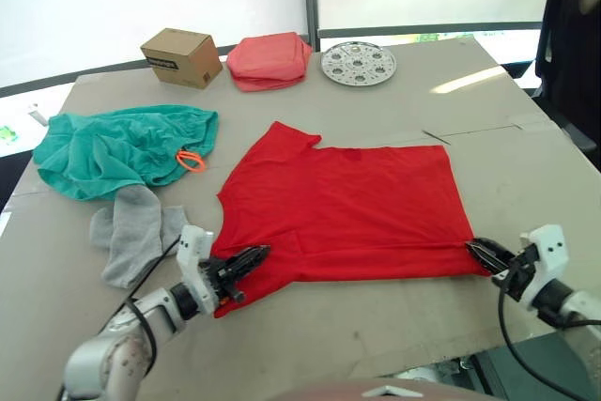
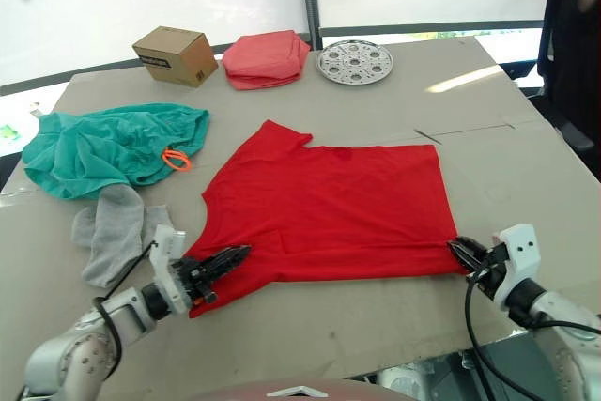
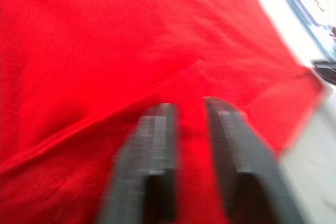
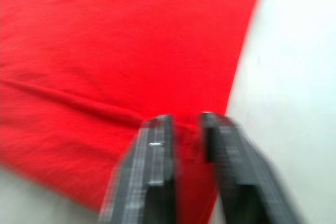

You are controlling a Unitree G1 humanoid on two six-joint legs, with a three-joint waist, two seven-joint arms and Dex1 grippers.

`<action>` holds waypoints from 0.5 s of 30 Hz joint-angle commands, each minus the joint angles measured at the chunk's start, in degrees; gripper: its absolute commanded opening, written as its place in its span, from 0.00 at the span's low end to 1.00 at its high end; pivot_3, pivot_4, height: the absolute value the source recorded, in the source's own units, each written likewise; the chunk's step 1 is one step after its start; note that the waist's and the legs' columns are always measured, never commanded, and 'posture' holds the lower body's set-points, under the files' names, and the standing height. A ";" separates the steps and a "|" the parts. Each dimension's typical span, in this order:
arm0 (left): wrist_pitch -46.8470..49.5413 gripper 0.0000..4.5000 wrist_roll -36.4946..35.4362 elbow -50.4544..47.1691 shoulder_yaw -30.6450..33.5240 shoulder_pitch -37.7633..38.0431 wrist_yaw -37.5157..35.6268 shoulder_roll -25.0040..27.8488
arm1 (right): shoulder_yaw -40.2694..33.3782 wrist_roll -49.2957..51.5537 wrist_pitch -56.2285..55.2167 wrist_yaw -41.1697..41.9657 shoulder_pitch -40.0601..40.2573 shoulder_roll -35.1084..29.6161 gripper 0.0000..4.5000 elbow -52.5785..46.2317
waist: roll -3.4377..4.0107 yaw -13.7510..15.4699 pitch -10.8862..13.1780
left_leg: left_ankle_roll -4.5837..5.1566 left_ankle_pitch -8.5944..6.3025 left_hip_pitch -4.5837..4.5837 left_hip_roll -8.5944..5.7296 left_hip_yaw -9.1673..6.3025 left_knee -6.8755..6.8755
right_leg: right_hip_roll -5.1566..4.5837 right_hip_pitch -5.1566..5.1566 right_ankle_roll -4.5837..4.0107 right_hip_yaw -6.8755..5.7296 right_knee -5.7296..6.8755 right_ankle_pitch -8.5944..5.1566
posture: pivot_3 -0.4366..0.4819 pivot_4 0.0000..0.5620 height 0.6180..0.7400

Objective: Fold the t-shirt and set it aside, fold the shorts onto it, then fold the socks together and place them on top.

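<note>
The t-shirt (image 1: 347, 208) lies spread across the middle of the table (image 1: 488, 129), partly folded, with one sleeve pointing toward the far left and a doubled band of cloth running along its near edge. The left gripper (image 1: 252, 257) sits at the shirt's near left corner, its fingers (image 3: 152, 156) narrowly parted with red cloth between them; it is opening, letting go of the fabric. The right gripper (image 1: 481, 251) is at the near right corner, its fingers (image 4: 157, 161) likewise slightly parted and opening, letting go of the hem there. To the left of the shirt the shorts (image 1: 117, 147) lie crumpled, with the orange drawstring loop on their right side. The socks (image 1: 131, 232) lie just near of the shorts, touching them. Along the far edge stand a cardboard box (image 1: 180, 56), a salmon-pink cloth bundle (image 1: 269, 58) and a perforated metal disc (image 1: 358, 63).
</note>
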 commanded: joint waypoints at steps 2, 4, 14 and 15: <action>-8.73 0.73 4.84 -4.80 1.14 4.35 -15.38 9.56 | 1.53 -3.27 -3.34 9.80 4.49 -8.69 0.74 -7.23 | -0.10 -0.40 -0.08 | 0.00 0.00 0.00 0.00 0.00 -0.01 | -0.04 0.00 -0.13 0.00 -0.01 -0.09 | 0.48 0.27 1.00; -12.82 0.91 7.31 -3.01 1.95 4.80 -18.64 11.61 | 2.63 -5.55 -5.44 11.71 5.86 -10.71 0.91 -6.82 | -0.12 -0.39 -0.09 | -0.01 0.00 -0.01 0.00 0.03 -0.07 | -0.06 0.00 -0.17 0.00 -0.12 -0.13 | 0.48 0.27 1.00; -38.66 0.99 21.60 9.88 1.71 9.25 -32.01 14.84 | 3.14 -13.74 -16.10 15.23 6.94 -11.52 0.92 1.51 | -0.23 -0.05 0.05 | 0.02 -0.03 -0.14 0.01 0.07 -0.19 | -0.13 -0.01 -0.14 -0.01 -0.33 -0.16 | 0.48 0.27 1.00; -41.67 0.99 22.71 10.24 2.02 10.43 -32.44 14.42 | 2.75 -14.52 -17.57 15.87 7.45 -11.73 0.92 2.27 | -0.22 -0.03 0.09 | 0.03 -0.03 -0.14 0.01 0.07 -0.19 | -0.13 -0.01 -0.13 -0.01 -0.33 -0.16 | 0.48 0.27 1.00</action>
